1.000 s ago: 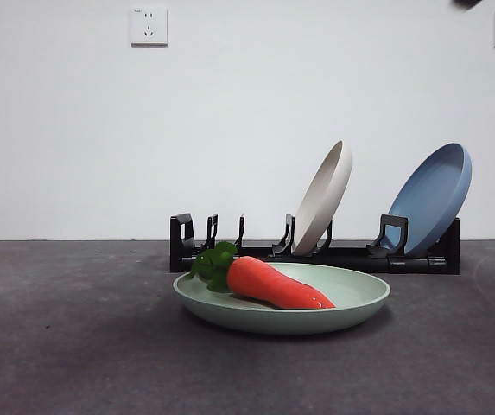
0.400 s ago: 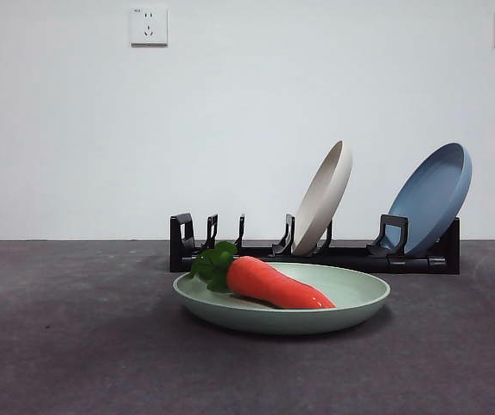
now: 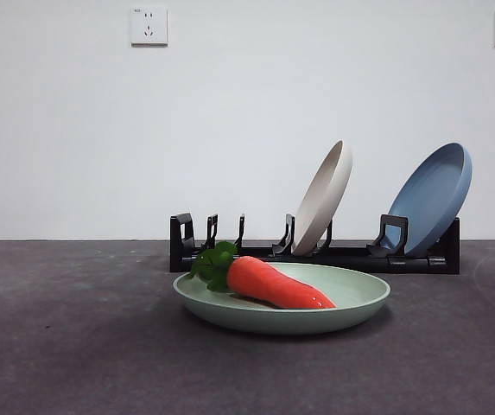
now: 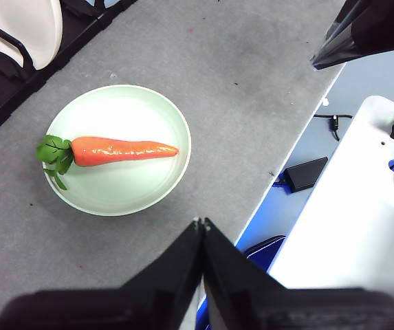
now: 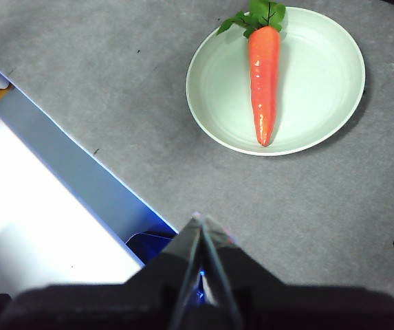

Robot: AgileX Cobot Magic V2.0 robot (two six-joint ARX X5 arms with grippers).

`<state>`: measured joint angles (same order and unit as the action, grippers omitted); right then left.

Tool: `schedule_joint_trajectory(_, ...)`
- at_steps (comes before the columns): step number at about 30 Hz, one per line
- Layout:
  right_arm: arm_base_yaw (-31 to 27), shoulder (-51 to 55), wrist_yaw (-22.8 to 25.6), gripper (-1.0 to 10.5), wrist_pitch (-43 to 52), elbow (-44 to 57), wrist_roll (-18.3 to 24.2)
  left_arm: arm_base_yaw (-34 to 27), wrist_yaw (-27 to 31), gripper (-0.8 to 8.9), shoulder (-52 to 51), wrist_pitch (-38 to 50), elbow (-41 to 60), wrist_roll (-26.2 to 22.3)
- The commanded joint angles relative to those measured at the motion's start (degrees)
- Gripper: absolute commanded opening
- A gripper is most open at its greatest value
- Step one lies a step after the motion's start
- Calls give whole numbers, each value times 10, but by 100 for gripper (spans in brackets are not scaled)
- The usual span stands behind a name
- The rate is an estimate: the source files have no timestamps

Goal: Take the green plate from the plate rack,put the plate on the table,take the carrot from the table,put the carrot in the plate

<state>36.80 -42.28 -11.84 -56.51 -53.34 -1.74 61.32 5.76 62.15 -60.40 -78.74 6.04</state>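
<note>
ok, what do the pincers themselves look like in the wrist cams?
Both look alike: the left pincer and the right pincer each have two matte black, flat, wedge-shaped jaws tapering to thin tips, rising from a blocky black base. No markings, labels or cables show on either. A black angular part of the other arm shows in the left wrist view.

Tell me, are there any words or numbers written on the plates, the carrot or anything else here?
None can be read.
The green plate, the carrot, the cream plate, the blue plate and the plate rack are all plain.
The wall sockets each carry a tiny mark at the top, too small to read.
The left gripper and right gripper show no writing either.
</note>
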Motion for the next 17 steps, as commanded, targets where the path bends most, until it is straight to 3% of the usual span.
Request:
schedule_joint_trajectory(1, 1, 1, 2, 1, 5, 3, -3, -5, 18, -4, -6, 10, 3, -7)
schedule_joint_trajectory(5, 1, 1, 2, 1, 5, 3, -3, -58, 35, -4, -38, 46, 3, -43)
schedule_joint_trajectory(7, 1, 1, 2, 1, 5, 3, -3, -114, 24, -4, -62, 95, 4, -84)
schedule_joint_trajectory(11, 1, 1, 2, 1, 5, 3, -3, -246, -43, -3, -110, 219, 20, -137)
schedule_joint_trajectory(14, 1, 1, 2, 1, 5, 3, -3, -356, -105, -3, -161, 291, 56, -141)
schedule_joint_trajectory(17, 1, 1, 2, 1, 5, 3, -3, -445, -119, -3, -227, 354, 122, -155)
